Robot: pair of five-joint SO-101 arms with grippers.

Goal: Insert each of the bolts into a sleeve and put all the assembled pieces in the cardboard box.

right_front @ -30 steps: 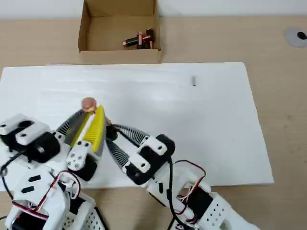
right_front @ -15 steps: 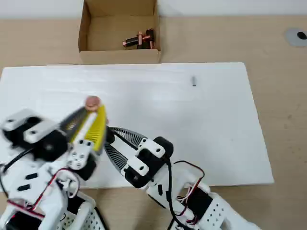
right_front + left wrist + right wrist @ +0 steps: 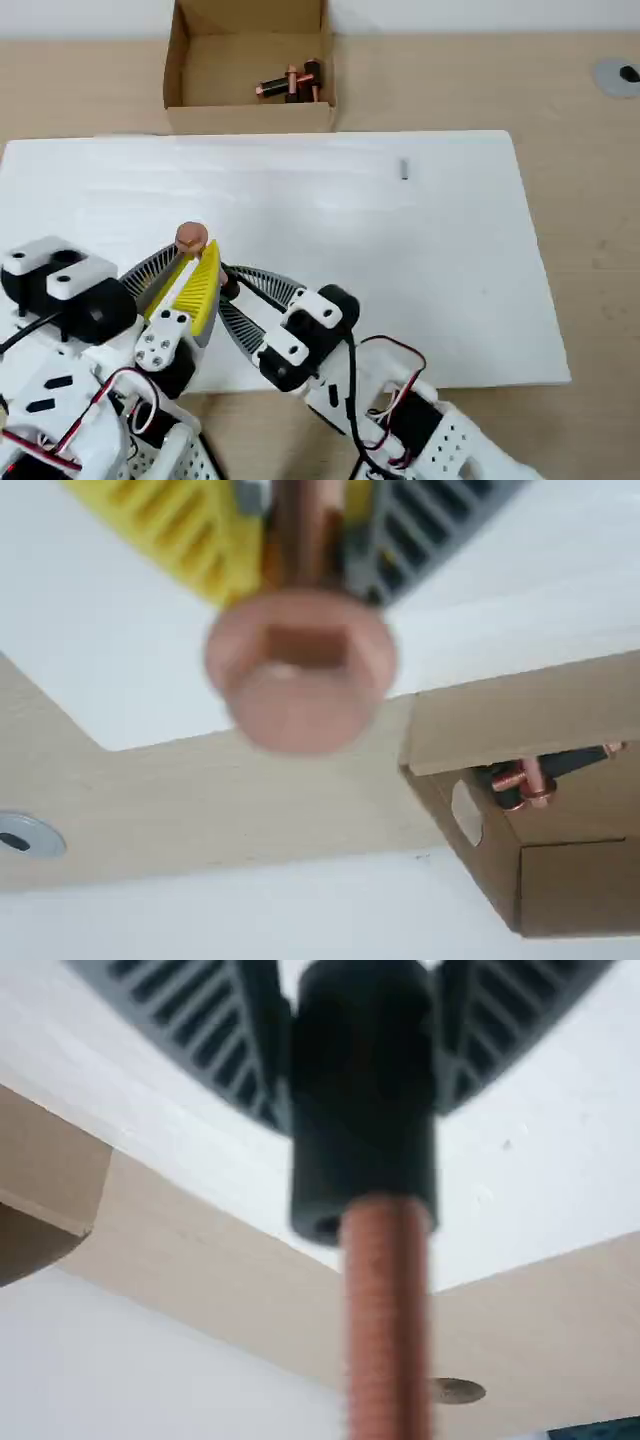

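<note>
A copper bolt [image 3: 190,238] is held over the near left of the white mat [image 3: 400,250], its round head [image 3: 300,670] pointing toward the cardboard box [image 3: 180,60]. My left gripper [image 3: 192,254], with one yellow and one grey finger, is shut on the bolt's shank [image 3: 300,530]. My right gripper [image 3: 229,284] is shut on a black sleeve [image 3: 365,1100] right beside it. A threaded copper shaft [image 3: 385,1310] sticks out of the sleeve's end. Several assembled pieces [image 3: 290,82] lie in the box [image 3: 500,810].
The box stands off the mat's far edge on the wooden table. A small grey mark [image 3: 404,170] sits on the mat toward the far right. A grey disc [image 3: 617,75] lies at the table's far right corner.
The left gripper has drawn back toward the near edge with the bolt, its head shifting nearer. The right gripper has shifted slightly left and nearer with the sleeve.
</note>
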